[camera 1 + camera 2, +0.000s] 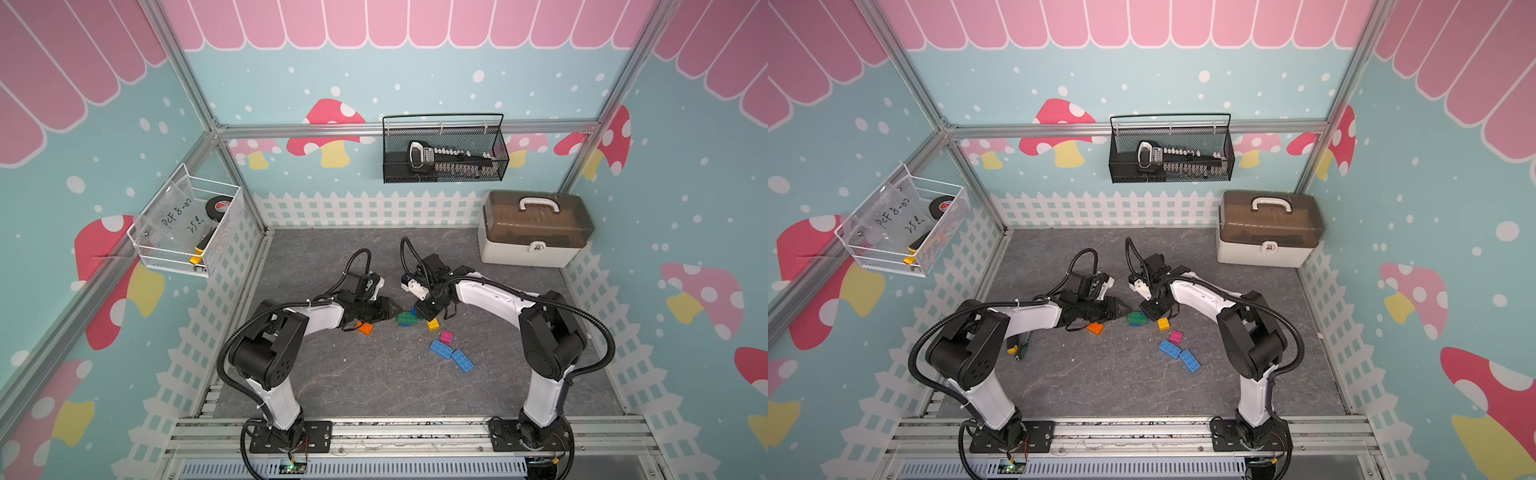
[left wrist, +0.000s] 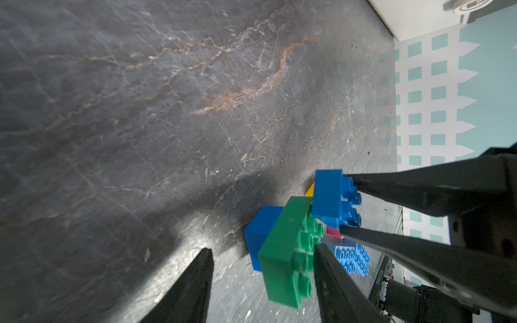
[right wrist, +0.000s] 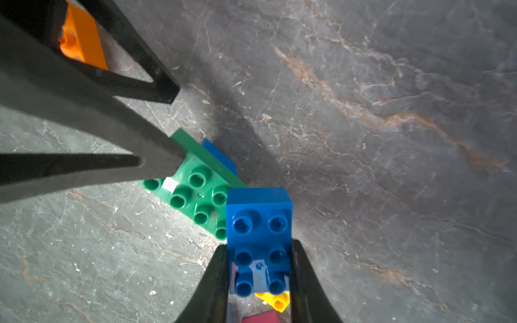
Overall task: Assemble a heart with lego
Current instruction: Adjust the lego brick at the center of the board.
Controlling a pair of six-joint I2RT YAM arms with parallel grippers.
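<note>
Bricks: two dark blue (image 3: 258,223), two light blue (image 1: 441,348), one green (image 1: 406,318), orange (image 1: 366,329), yellow (image 1: 433,324), pink (image 1: 446,336)

green brick (image 3: 195,181) | dark blue brick (image 3: 258,221) | orange brick (image 1: 366,329) | yellow brick (image 1: 433,324) | pink brick (image 1: 446,336) | light blue bricks (image 1: 441,349) | table (image 1: 374,382) grey, veined

Only legible txt I see: handwritten "PcF 8-02" w/ "25 p." below, black marker on clear bag (image 1: 178,220) in white wire basket (image 1: 226,232), both top views. Padlock sign on latch (image 1: 536,247) of storage box (image 1: 511,253). Labels on tape roll (image 1: 223,205) & on tool (image 1: 420,157) in black basket (image 1: 444,176): too small to read. Printed digits on strip (image 2: 381,275) in my left wrist view: blurred.
</note>
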